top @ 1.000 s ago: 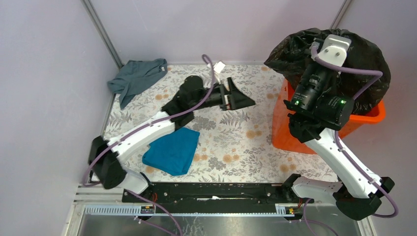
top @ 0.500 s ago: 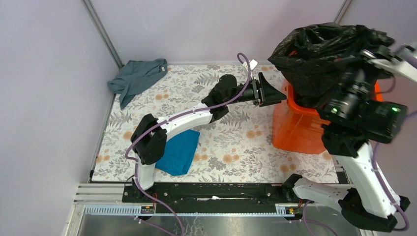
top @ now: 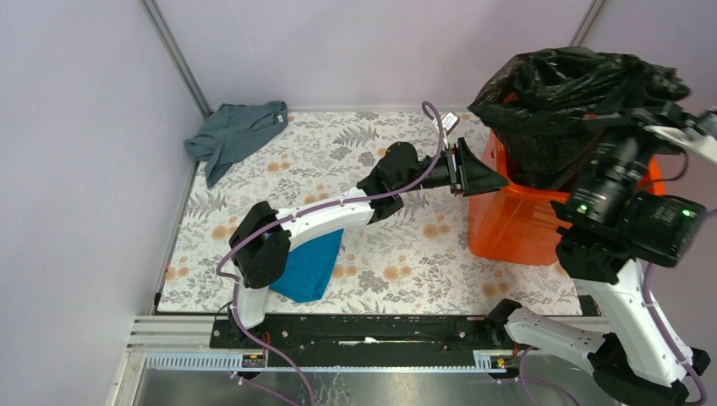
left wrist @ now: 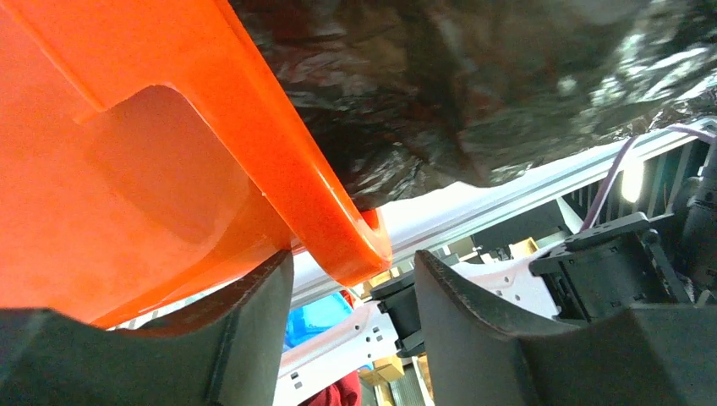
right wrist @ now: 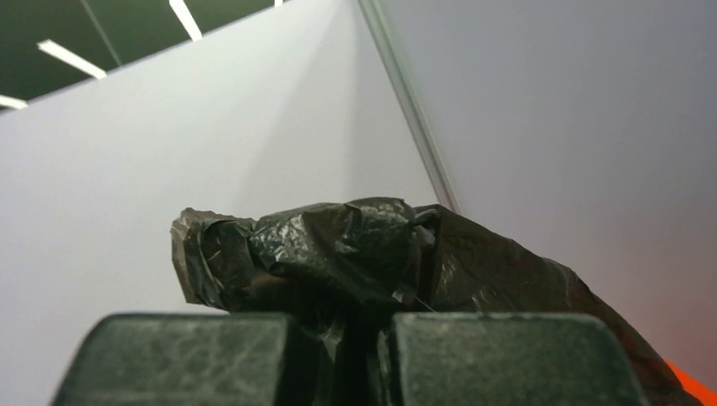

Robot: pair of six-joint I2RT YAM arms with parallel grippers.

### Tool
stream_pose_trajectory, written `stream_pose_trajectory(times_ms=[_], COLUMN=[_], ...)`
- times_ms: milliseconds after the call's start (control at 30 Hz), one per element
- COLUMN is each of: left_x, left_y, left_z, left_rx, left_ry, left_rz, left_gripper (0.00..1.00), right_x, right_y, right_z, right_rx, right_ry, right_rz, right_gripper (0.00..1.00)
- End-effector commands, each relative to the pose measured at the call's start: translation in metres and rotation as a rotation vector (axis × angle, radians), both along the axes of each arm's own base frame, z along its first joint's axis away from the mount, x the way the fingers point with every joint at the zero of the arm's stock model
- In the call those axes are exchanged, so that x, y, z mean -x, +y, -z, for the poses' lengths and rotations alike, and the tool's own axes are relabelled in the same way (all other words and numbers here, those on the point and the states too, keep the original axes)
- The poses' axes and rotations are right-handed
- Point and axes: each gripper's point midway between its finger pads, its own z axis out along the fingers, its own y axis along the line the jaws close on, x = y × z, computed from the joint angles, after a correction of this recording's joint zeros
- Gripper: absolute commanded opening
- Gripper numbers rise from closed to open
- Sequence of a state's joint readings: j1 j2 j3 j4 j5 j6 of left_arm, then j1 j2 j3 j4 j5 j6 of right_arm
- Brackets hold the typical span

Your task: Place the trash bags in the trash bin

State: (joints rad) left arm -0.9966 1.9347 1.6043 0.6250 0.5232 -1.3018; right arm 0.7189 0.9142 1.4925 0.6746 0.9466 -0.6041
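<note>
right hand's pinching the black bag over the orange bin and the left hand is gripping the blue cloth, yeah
Not the cloth. The left wrist view shows the left hand open, straddling the rim of the trash bin; the blue cloth lies on the table. The right hand does pinch the black trash bag over the bin.

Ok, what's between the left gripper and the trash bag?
Only the trash bin, its orange rim: the left wrist view shows it inside the open left gripper, with the trash bag just above.
</note>
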Motion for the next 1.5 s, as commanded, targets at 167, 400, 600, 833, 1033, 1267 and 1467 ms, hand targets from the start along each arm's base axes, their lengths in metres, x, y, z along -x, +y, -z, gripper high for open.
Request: stream_pose_trajectory(times_ms=[167, 400, 600, 833, 1033, 1267, 1467], left_x=[-0.005, -0.015, -0.02, -0.026, -0.033, -0.02, -0.01], left_y=[0.006, 0.002, 0.0, 0.032, 0.106, 0.178, 0.211], left_z=[-0.047, -0.05, -0.053, -0.079, -0.079, -0.055, -0.049], left_rx=[0.098, 0.065, 0.036, -0.007, -0.017, -0.089, -0.171], left_ry=[-0.002, -0.008, -0.015, -0.157, -0.149, -0.114, -0.153], left_rz=[-0.04, -0.102, -0.131, -0.231, -0.356, -0.476, -0.565], left_gripper=[0.43, 0.39, 0.29, 0.1, 0.0, 0.0, 0.0], right_x=[-0.001, -0.001, 0.005, -0.004, -0.019, -0.028, -0.041], right_y=[0.008, 0.011, 0.007, 0.025, 0.061, 0.124, 0.191], right_z=[0.009, 0.008, 0.006, 0.013, 0.023, 0.018, 0.019], right_rx=[0.008, 0.028, 0.022, -0.02, -0.1, -0.249, -0.355], right_ry=[-0.013, 0.001, -0.005, 0.018, 0.034, -0.046, -0.02], right_rz=[-0.059, -0.083, -0.095, -0.215, -0.411, -0.754, -1.055], right_gripper=[0.05, 0.09, 0.09, 0.1, 0.09, 0.01, 0.0])
